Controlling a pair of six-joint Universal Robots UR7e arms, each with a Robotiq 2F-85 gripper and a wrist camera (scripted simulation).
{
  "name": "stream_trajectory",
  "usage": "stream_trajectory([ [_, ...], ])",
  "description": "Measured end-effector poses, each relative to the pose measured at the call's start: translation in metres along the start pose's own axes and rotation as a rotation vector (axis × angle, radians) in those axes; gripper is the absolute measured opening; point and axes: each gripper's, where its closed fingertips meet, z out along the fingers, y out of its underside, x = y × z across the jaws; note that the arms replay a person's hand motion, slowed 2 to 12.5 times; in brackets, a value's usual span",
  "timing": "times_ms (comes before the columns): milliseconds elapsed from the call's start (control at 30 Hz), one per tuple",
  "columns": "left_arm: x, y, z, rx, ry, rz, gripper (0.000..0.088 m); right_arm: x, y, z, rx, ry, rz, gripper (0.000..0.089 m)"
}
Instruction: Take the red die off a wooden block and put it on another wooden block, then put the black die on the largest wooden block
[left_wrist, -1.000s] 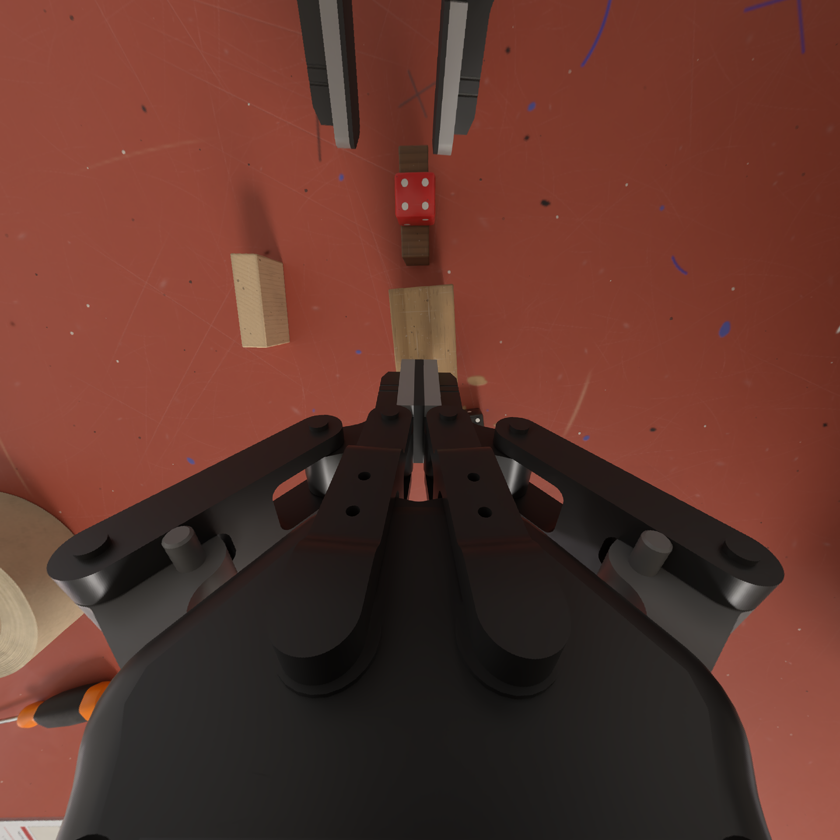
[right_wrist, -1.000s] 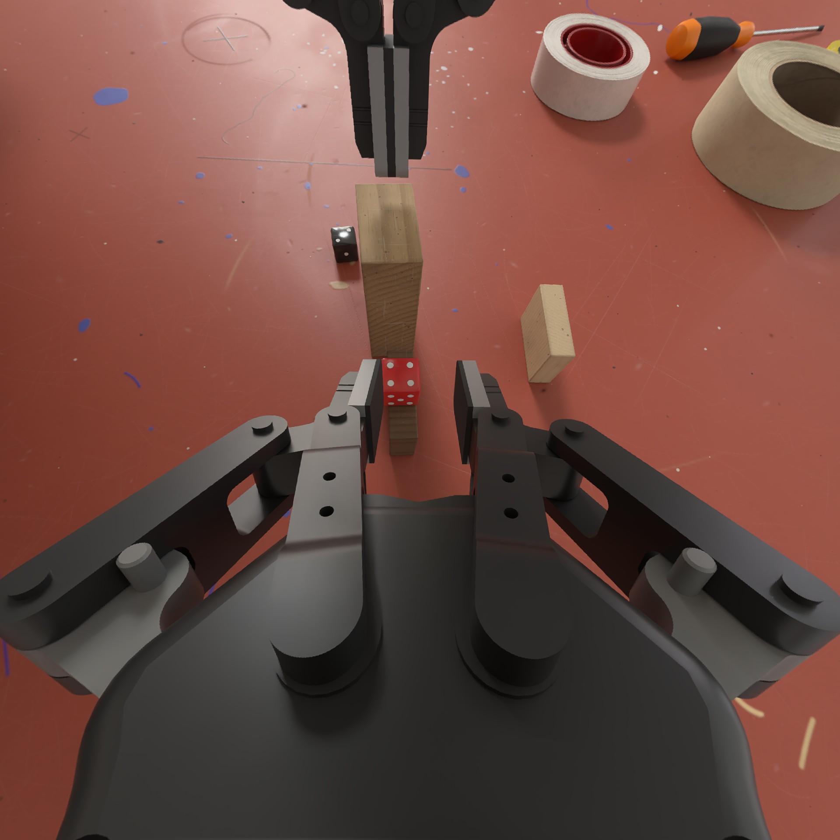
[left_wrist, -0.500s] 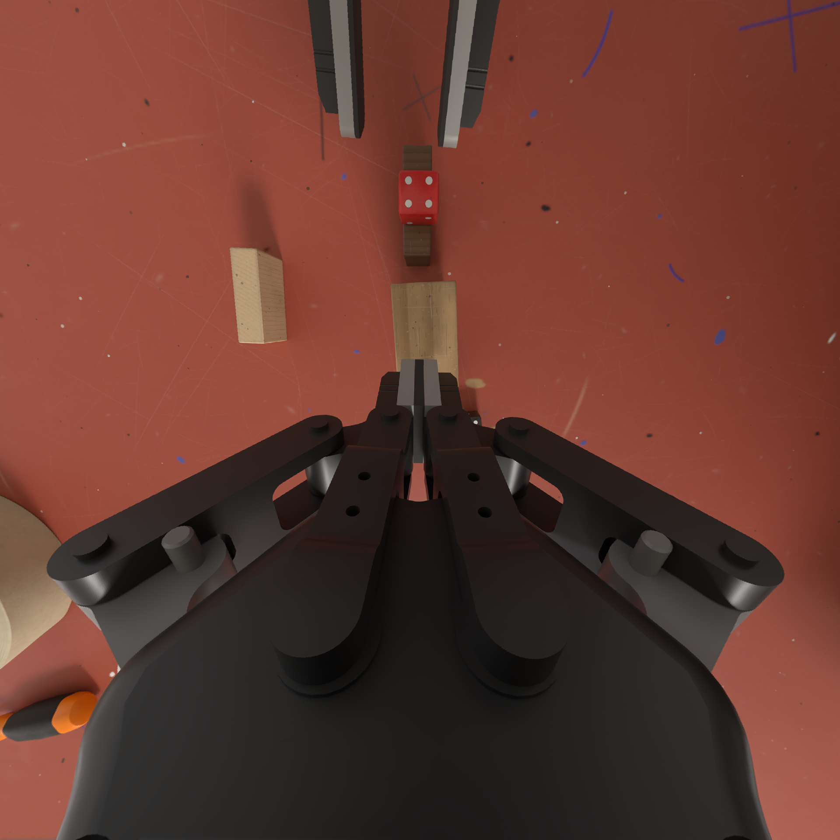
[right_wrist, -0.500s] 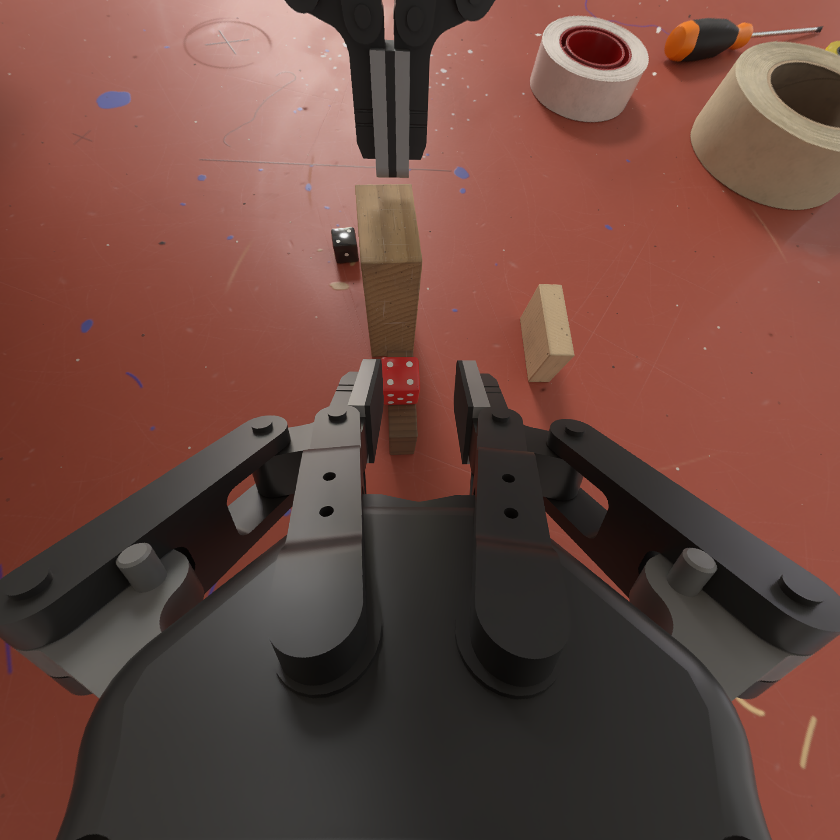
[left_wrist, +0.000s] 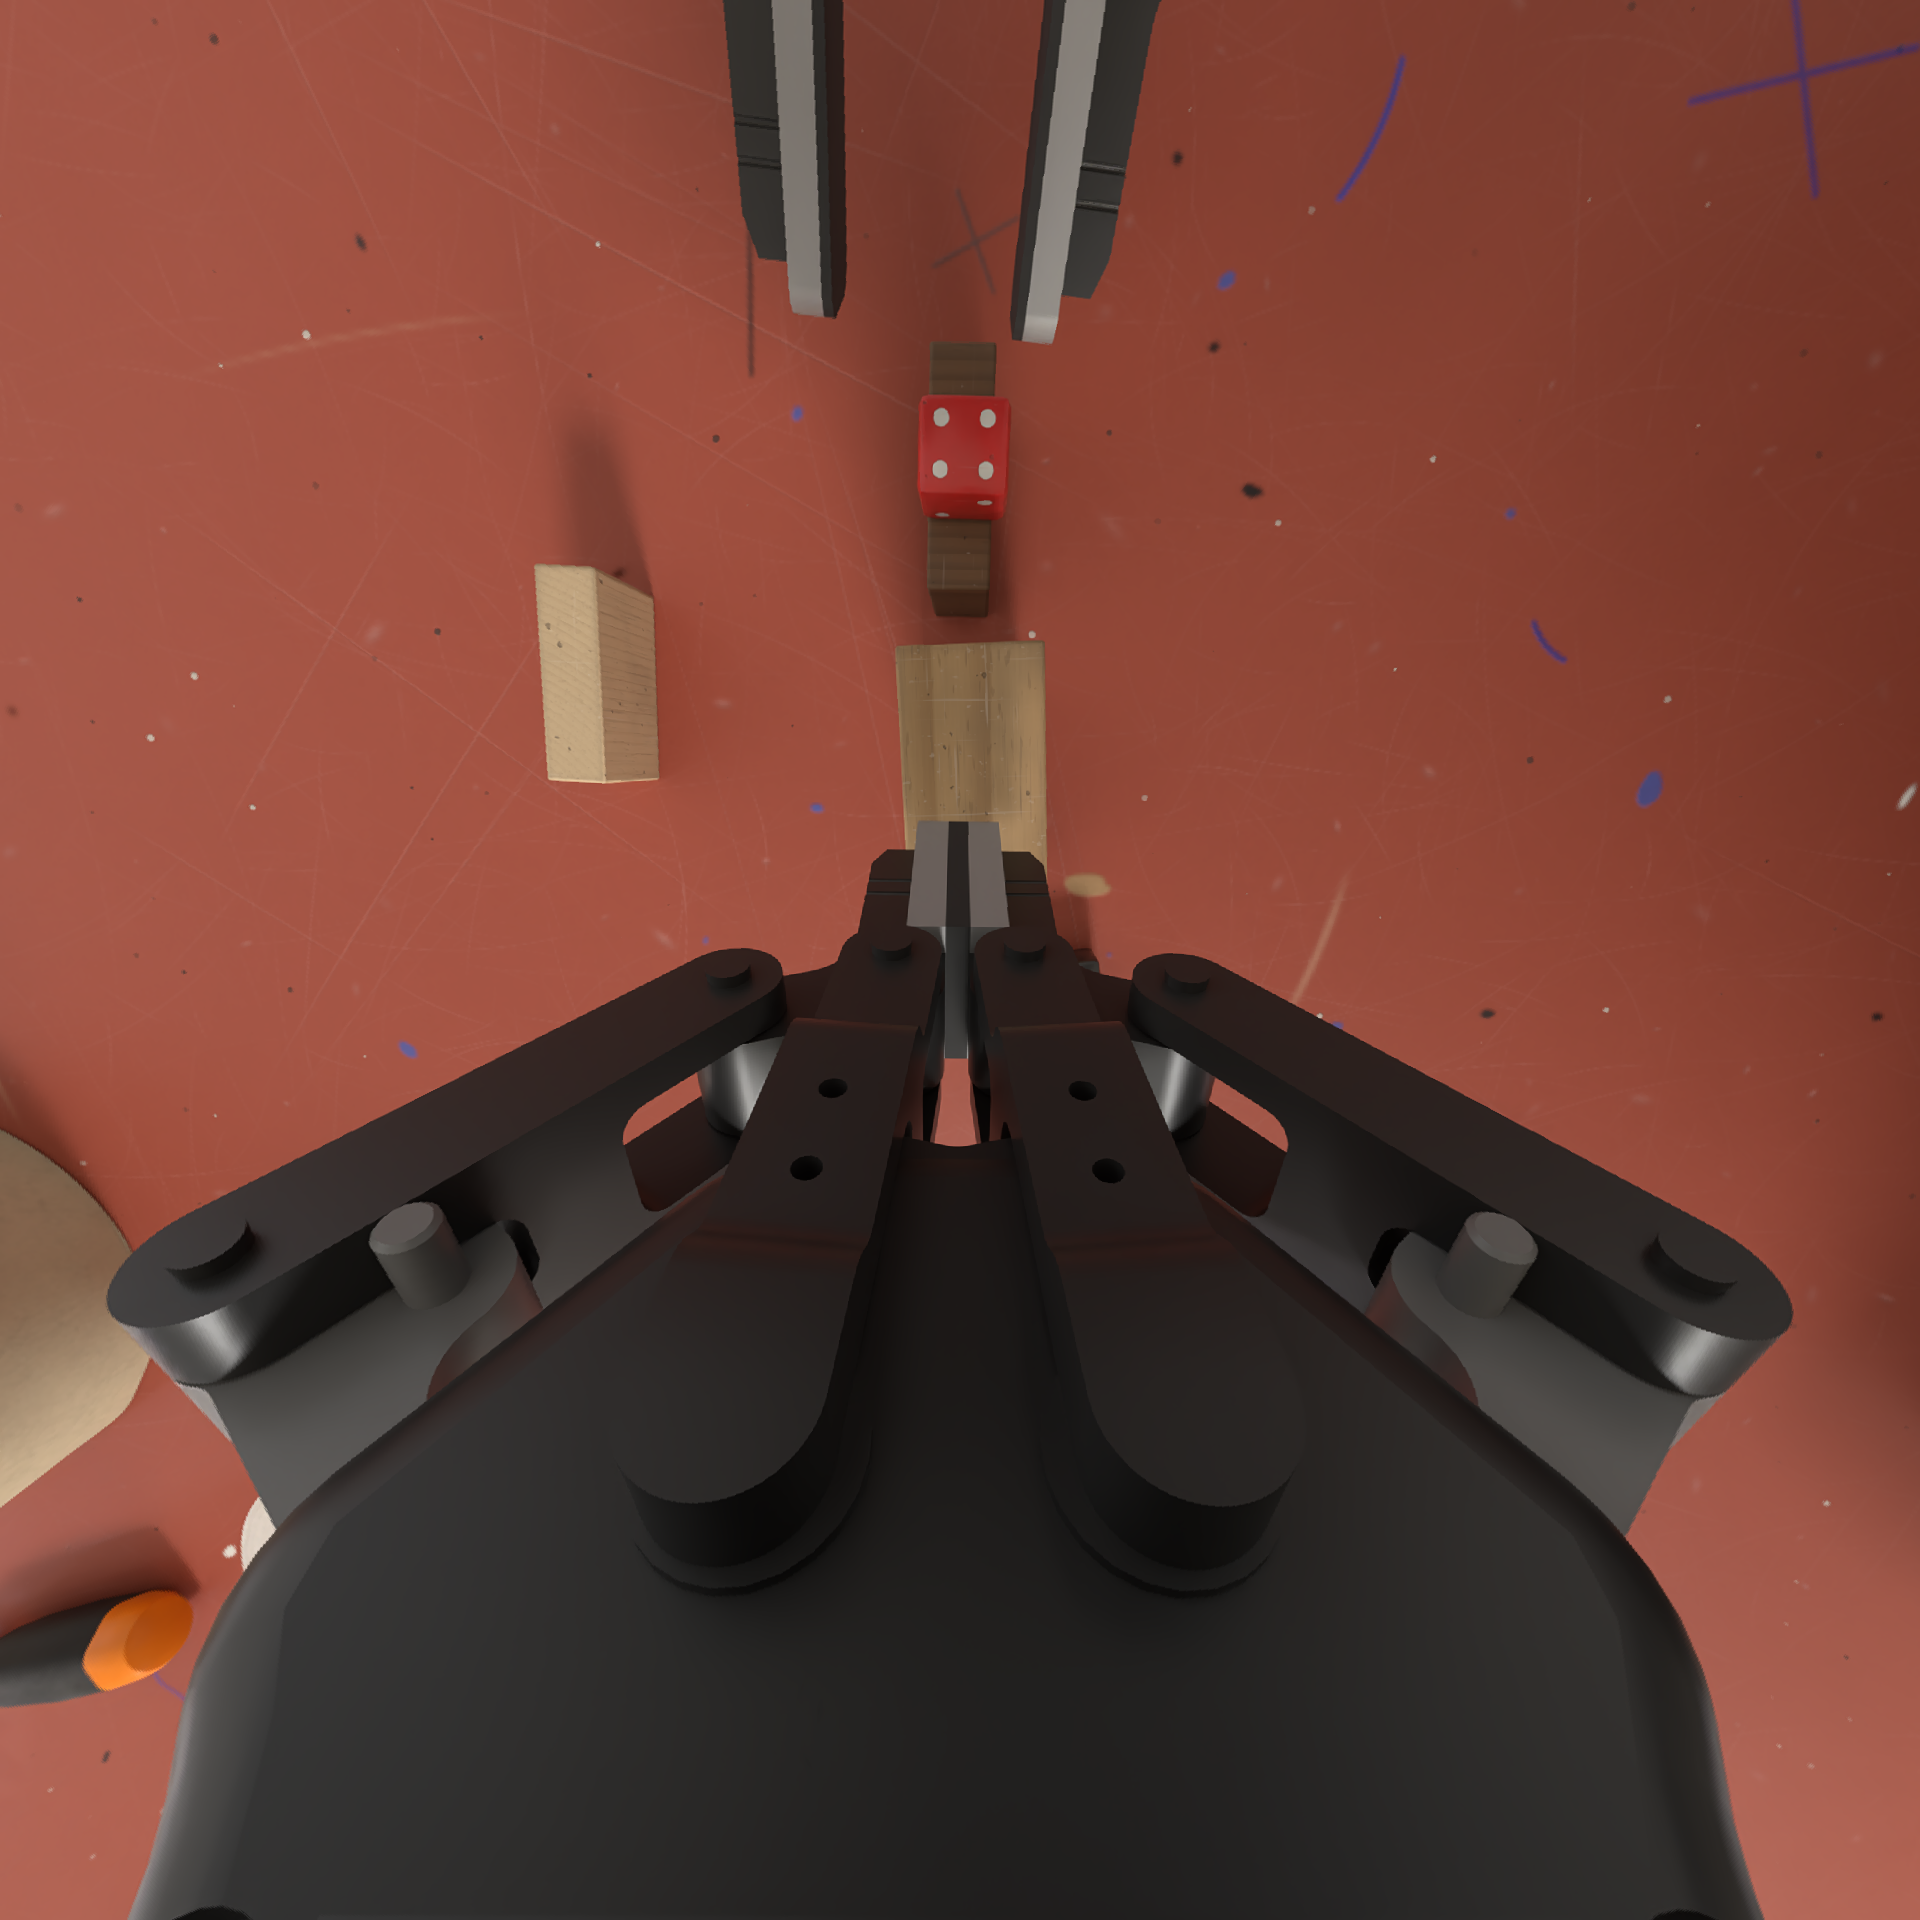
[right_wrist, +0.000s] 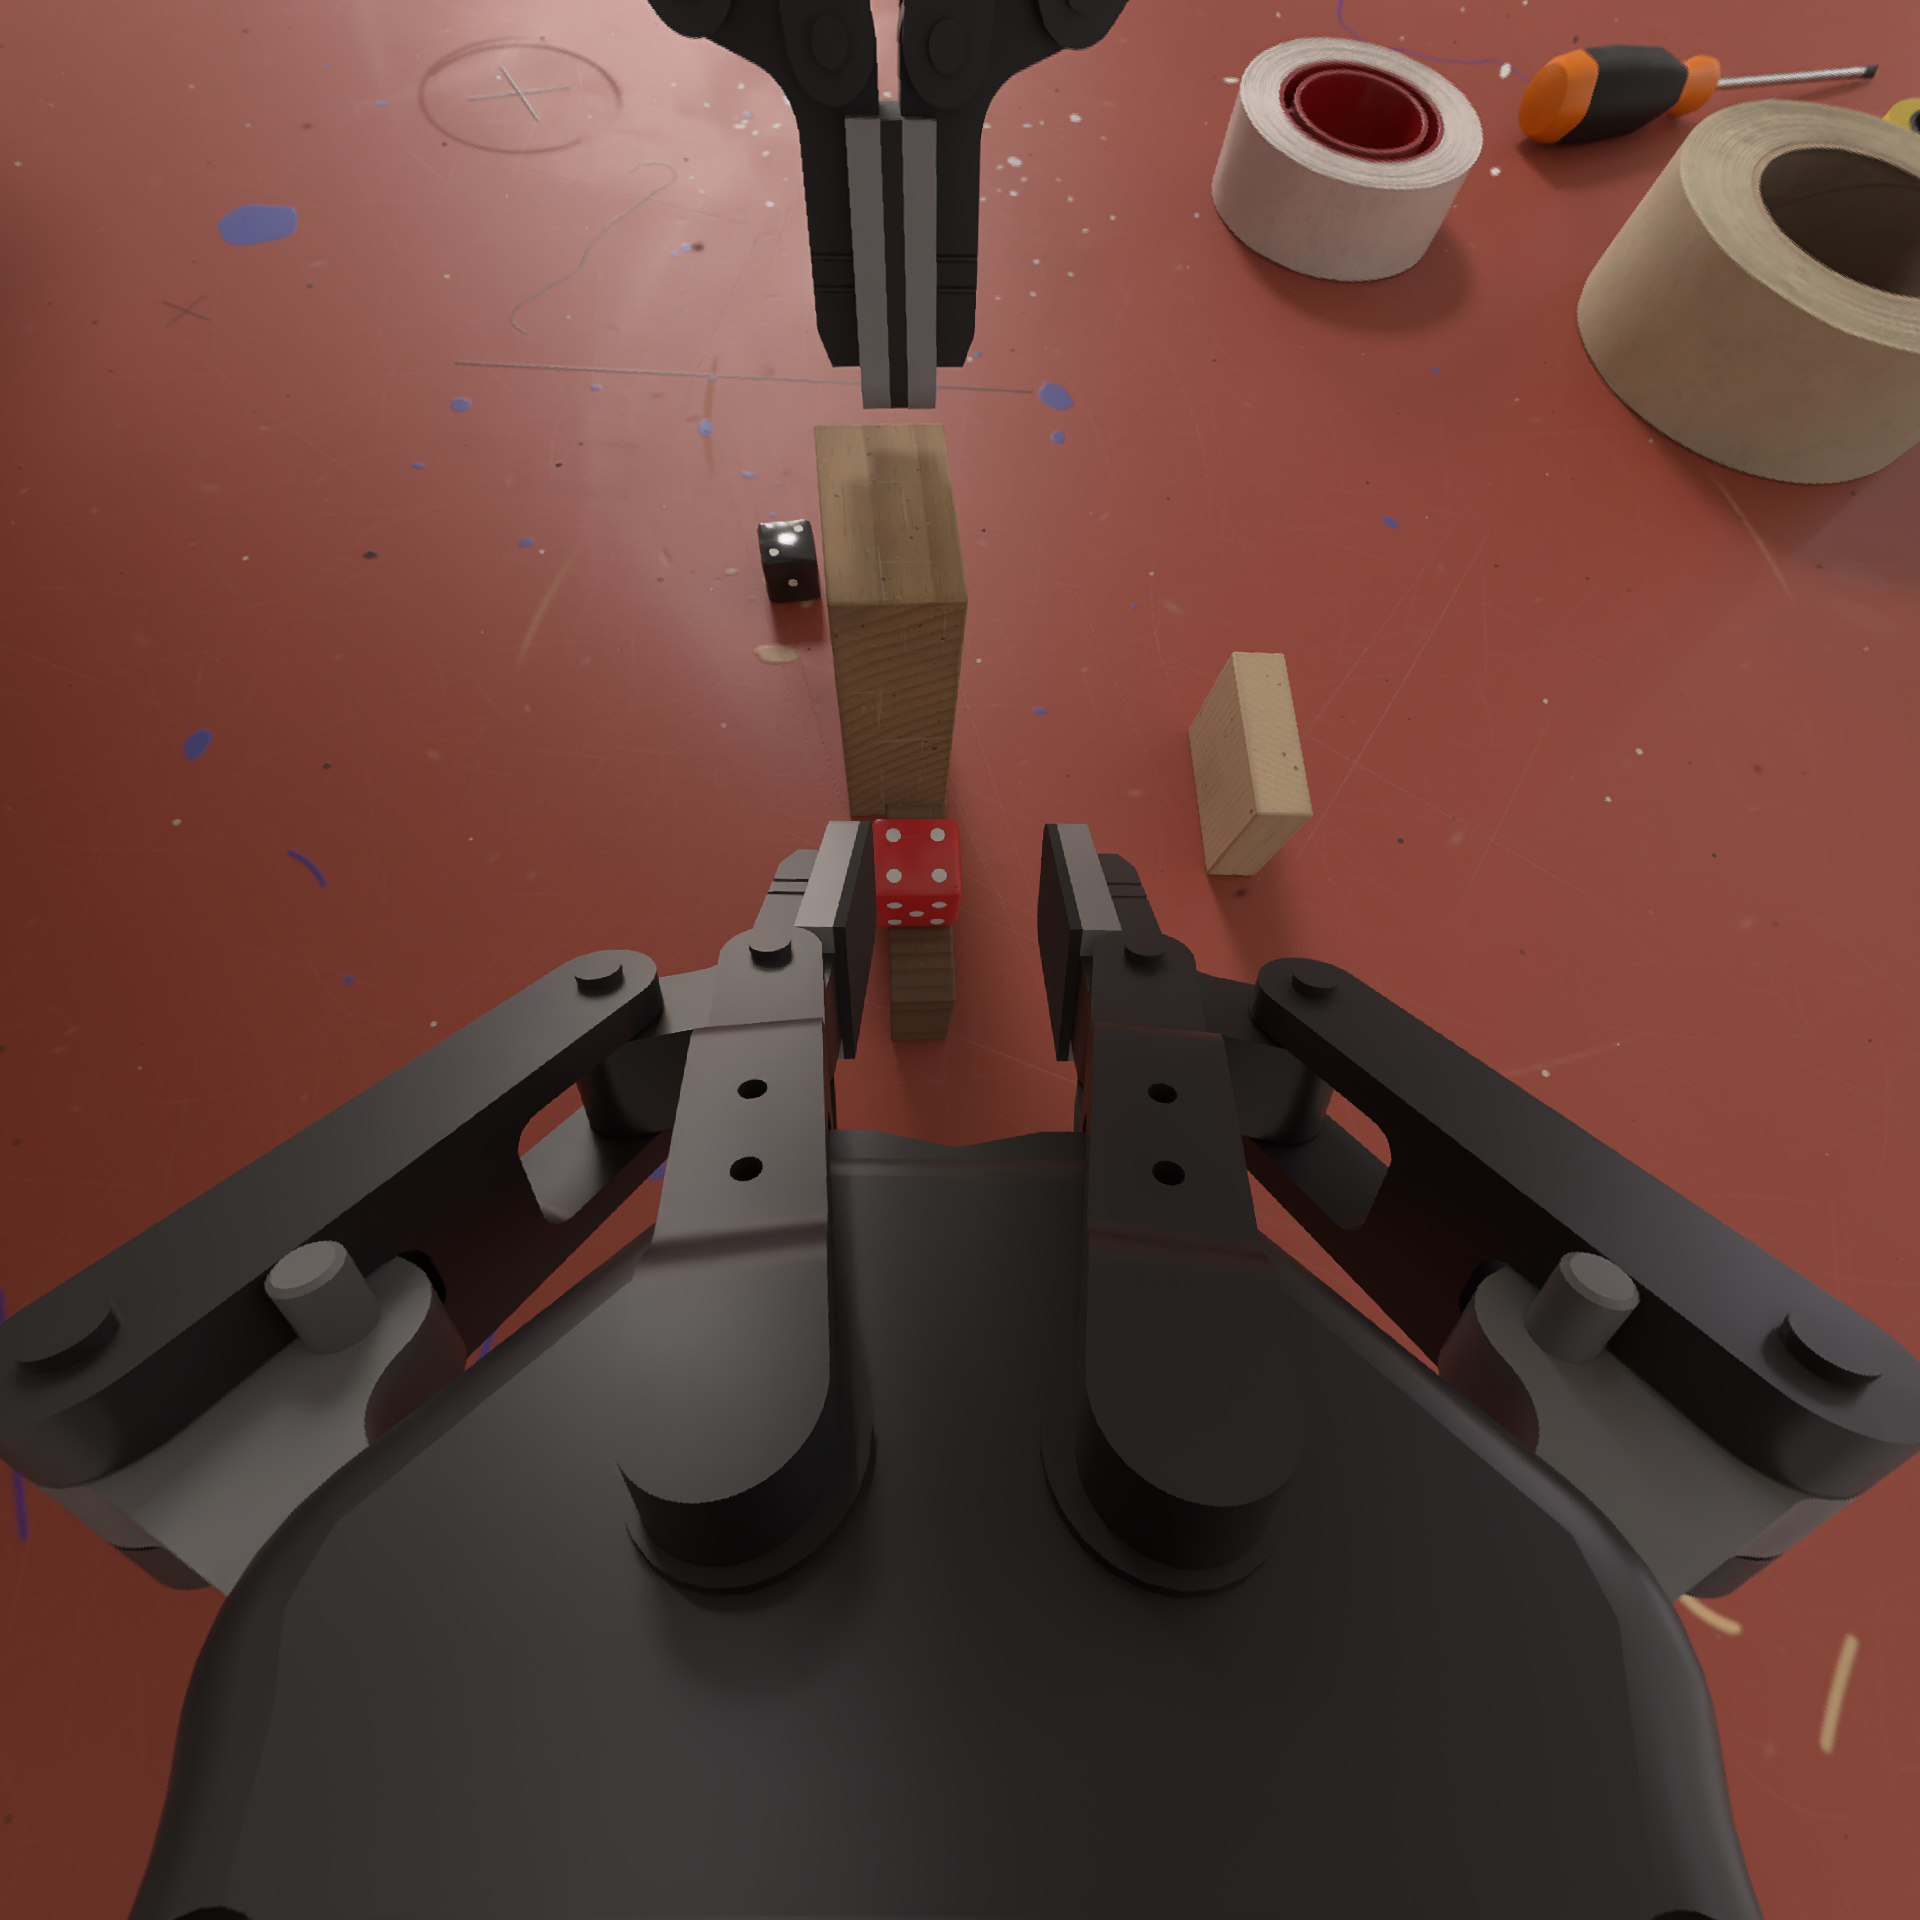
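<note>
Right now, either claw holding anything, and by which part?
Nothing is held. The right claw is open around the red die on the small dark wooden block; the left claw is shut, empty.

Three wooden blocks (right_wrist: 891, 613), two dice (right_wrist: 914, 871)

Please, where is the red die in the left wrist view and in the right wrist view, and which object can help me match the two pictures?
Left wrist view: the red die is upper centre, on the dark wooden block, just below the far open right gripper.
Right wrist view: the red die is at centre, between the right gripper's fingers.
Shared landmark: the largest wooden block, right beyond the die.
</note>
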Motion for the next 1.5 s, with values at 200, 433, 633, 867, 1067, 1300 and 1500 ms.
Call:
stream_trajectory([
  [200,0.0004,0.0007,0.0003,0.040,-0.001,-0.019,0.0000,-0.0002,-0.0007,-0.0005,0.002,0.000,-0.002,0.0287],
  [433,0.0006,0.0012,0.0006,0.054,-0.007,-0.022,0.0004,-0.0006,-0.0003,0.0001,-0.001,-0.003,-0.002,0.0287],
  [633,0.0005,0.0013,0.0005,0.044,-0.010,-0.017,0.0006,-0.0010,-0.0007,0.0005,-0.001,-0.004,-0.003,0.0286],
  [867,0.0002,0.0014,0.0005,0.009,-0.009,-0.008,0.0007,-0.0006,-0.0004,0.0007,-0.001,-0.004,-0.002,0.0286],
  [1067,0.0001,0.0014,0.0004,-0.005,-0.010,-0.003,0.0007,-0.0005,-0.0010,0.0002,0.000,-0.003,-0.004,0.0286],
  [1300,-0.0001,0.0016,0.0003,-0.041,-0.025,0.009,0.0007,0.0003,-0.0017,-0.0009,0.003,0.000,-0.005,0.0287],
  [1500,0.0000,0.0011,0.0005,-0.073,-0.030,0.018,0.0007,0.0004,-0.0019,-0.0016,0.002,0.000,-0.006,0.0289],
])
